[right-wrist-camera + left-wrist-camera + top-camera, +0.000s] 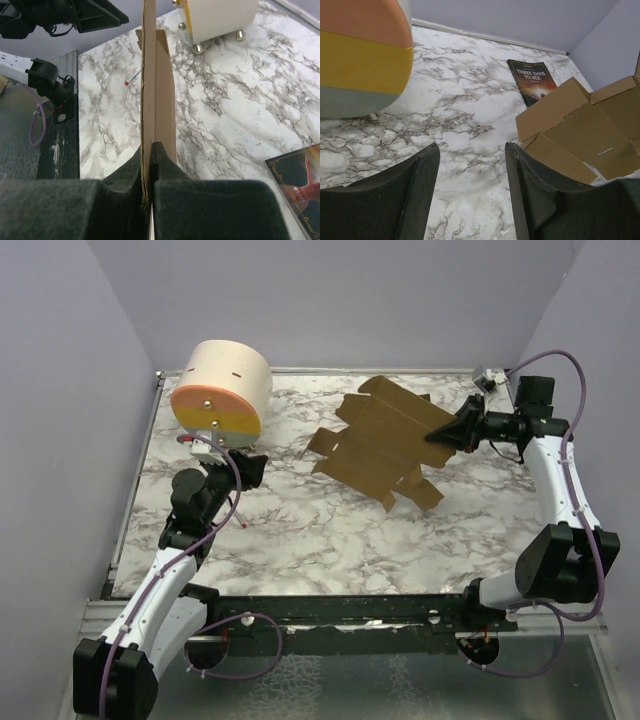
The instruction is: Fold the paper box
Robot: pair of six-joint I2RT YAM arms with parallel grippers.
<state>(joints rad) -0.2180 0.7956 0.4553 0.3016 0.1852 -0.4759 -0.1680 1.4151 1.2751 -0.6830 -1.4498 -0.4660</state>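
The paper box (385,440) is a flat brown cardboard sheet with flaps, held up in the air over the right half of the marble table. My right gripper (440,435) is shut on its right edge. In the right wrist view the cardboard (157,90) runs edge-on out from between the closed pads of the right gripper (151,150). My left gripper (255,468) stands open to the left of the sheet. In the left wrist view bare marble shows between the jaws of the left gripper (472,150), and the box (580,135) is to the right, clear of its fingers (530,195).
A big cream cylinder (222,390) with an orange-yellow face stands at the back left, close to the left gripper. A dark paperback book (532,80) lies behind the cardboard near the back wall. A small red and white object (132,76) lies on the marble. Purple walls enclose the table.
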